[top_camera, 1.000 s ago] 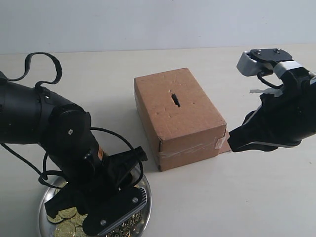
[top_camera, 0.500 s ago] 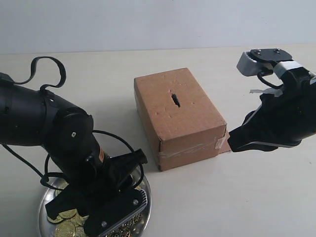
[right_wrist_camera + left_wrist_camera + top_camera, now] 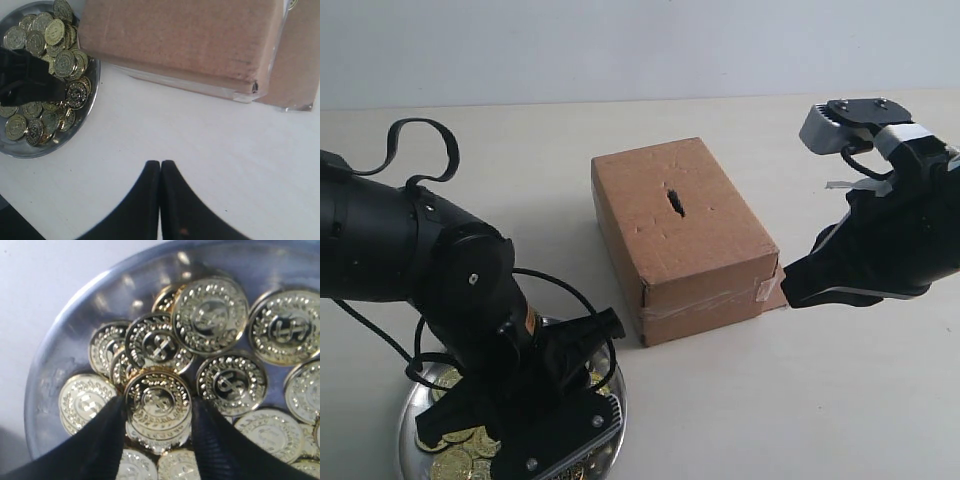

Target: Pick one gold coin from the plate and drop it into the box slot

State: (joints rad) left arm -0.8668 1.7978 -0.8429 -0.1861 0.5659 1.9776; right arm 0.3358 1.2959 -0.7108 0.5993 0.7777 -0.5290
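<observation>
The silver plate (image 3: 408,420) sits at the front left, holding several gold coins (image 3: 460,462). My left gripper (image 3: 157,407) is down inside the plate (image 3: 65,340), and its two black fingers (image 3: 100,440) are closing on opposite edges of one gold coin (image 3: 157,400) lying on the pile. The brown box (image 3: 680,230) stands mid-table with the dark slot (image 3: 676,201) in its top. My right gripper (image 3: 790,290) hovers by the box's taped right end, shut and holding nothing (image 3: 160,165). The right wrist view shows the plate (image 3: 30,150) and the box (image 3: 185,40).
A cardboard flap (image 3: 295,65) sticks out at the box's taped end near my right gripper. The left arm's black cable (image 3: 415,140) loops above the table at the left. Bare table lies between plate and box.
My left arm has barely moved. The right arm and the box have not moved.
</observation>
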